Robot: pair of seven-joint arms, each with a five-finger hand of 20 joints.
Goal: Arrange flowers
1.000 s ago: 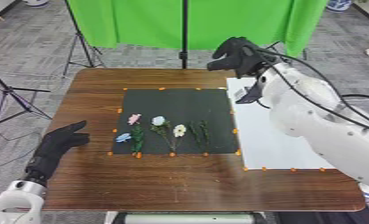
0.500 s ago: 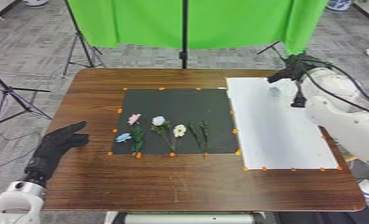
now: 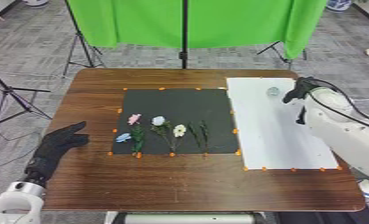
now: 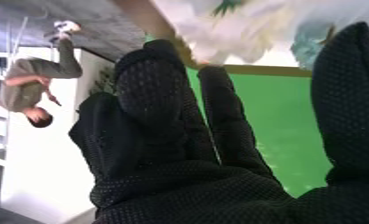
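Flowers [image 3: 180, 130] lie on mat [image 3: 169, 102]; vase [image 3: 273, 92] on white sheet [image 3: 271, 131], no stems seen in it. Arranging appears mostly ahead. Right hand [image 3: 299, 90] near vase, fingers extended; left hand [image 3: 61, 139] relaxed, open, beside mat.

Straight black-gloved fingers [image 4: 154, 95] before green cloth [image 4: 289, 125]

This looks like a robotics lab: two white robot arms [image 3: 336, 127], black cables [image 3: 340, 111] running along the right one, come in over a brown wooden table [image 3: 176, 187]. Behind its far edge hangs a green backdrop [image 3: 243, 25], with black tripod stands [image 3: 10, 90] on grey carpet [image 3: 38, 52]. Orange markers [image 3: 162, 89] edge the black mat [image 3: 176, 102].
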